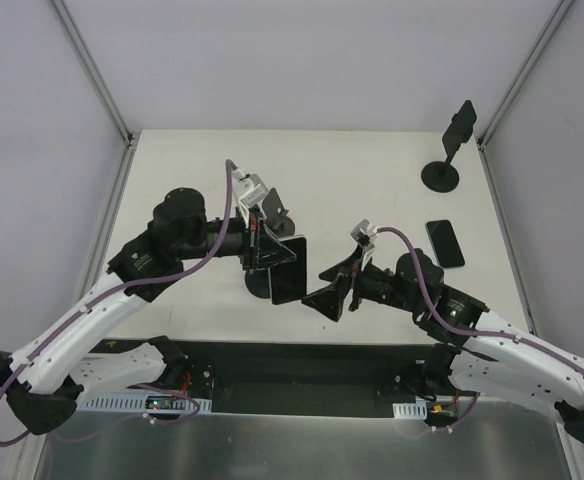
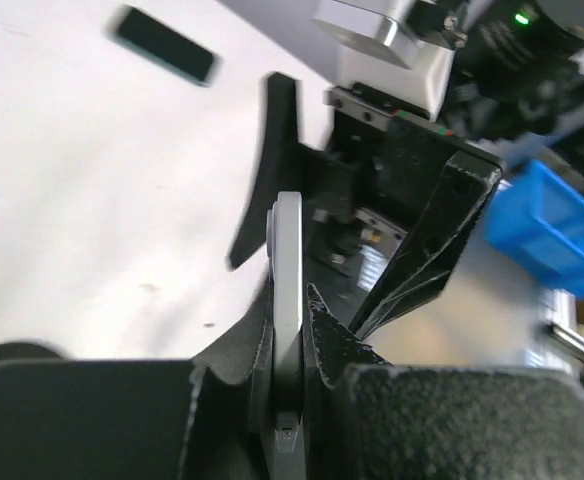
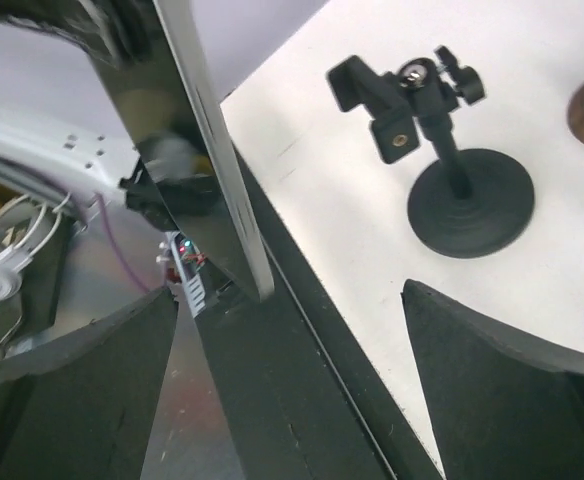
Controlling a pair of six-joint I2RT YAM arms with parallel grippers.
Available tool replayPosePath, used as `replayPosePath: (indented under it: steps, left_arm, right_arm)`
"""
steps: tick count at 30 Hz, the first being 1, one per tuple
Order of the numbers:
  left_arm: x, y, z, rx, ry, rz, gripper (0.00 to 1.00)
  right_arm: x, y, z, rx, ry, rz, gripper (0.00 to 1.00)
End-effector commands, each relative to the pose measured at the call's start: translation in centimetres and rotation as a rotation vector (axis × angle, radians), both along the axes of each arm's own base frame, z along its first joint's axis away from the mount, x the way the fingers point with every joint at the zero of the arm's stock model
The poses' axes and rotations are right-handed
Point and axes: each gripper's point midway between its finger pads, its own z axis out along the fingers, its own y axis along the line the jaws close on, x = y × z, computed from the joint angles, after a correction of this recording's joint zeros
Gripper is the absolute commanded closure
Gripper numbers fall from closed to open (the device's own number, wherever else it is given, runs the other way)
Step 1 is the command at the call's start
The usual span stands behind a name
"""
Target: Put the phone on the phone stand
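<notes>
Phone point(image 1: 288, 268) upright, clenched in left pincer point(image 2: 290, 345) | right pincer point(image 1: 330, 287) released, arm stretched toward it

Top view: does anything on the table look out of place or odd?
Yes. A spare phone lies flat on the table, on the right side, while the left gripper is shut on the phone, held on edge. Two phones for one task is odd. Nothing looks spilled or damaged.
</notes>
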Motion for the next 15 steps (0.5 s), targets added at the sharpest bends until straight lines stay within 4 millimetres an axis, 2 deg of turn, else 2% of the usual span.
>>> replayPosePath:
  steps: [1,2,3,4,5,6,7,8,9,10,11,13,14,15]
  left_arm:
    - [3.8,6.8,3.2,0.078,-0.270,0.409,1.00]
    - [3.5,8.3,3.8,0.073,-0.302,0.460,1.00]
    - [3.9,9.5,3.4,0.104,-0.324,0.510,1.00]
    - [4.4,10.8,3.4,0.123,-0.340,0.581,1.00]
    - [4.0,11.6,3.7,0.116,-0.360,0.596,1.00]
    - [4.1,12.4,3.3,0.136,-0.371,0.625,1.00]
    - [4.0,12.8,3.3,0.139,-0.377,0.637,1.00]
    - [3.8,13.5,3.6,0.127,-0.389,0.660,1.00]
    - [3.7,13.8,3.3,0.134,-0.390,0.671,1.00]
    - [3.7,14.2,3.3,0.132,-0.393,0.687,1.00]
    - [3.6,14.8,3.5,0.124,-0.401,0.711,1.00]
    - [3.3,15.1,3.1,0.128,-0.403,0.713,1.00]
    - [3.3,15.1,2.9,0.134,-0.400,0.710,1.00]
    - [3.3,15.1,2.7,0.138,-0.397,0.708,1.00]
  right_arm:
    - [3.3,-0.6,-0.9,-0.045,0.029,-0.263,0.04]
    - [3.6,-0.3,-1.2,-0.061,0.032,-0.283,0.04]
    - [4.1,0.0,-2.9,-0.131,0.044,-0.327,0.04]
    - [4.5,0.4,-2.4,-0.138,0.043,-0.350,0.04]
    - [4.7,0.8,-2.4,-0.160,0.024,-0.357,0.04]
    - [5.0,1.6,-3.6,-0.222,0.004,-0.381,0.04]
    - [5.2,2.0,-3.4,-0.231,0.013,-0.410,0.04]
    - [5.7,2.7,-2.3,-0.223,0.018,-0.431,0.02]
    - [6.0,3.6,-3.3,-0.262,0.023,-0.440,0.02]
    - [6.2,4.2,-3.2,-0.270,0.024,-0.452,0.11]
    - [6.5,4.9,-2.0,-0.257,0.021,-0.464,0.13]
    - [6.9,5.7,-2.8,-0.311,0.002,-0.507,0.15]
    - [6.9,5.7,-3.0,-0.335,0.010,-0.524,0.19]
    - [7.4,6.1,-2.7,-0.342,0.008,-0.555,0.29]
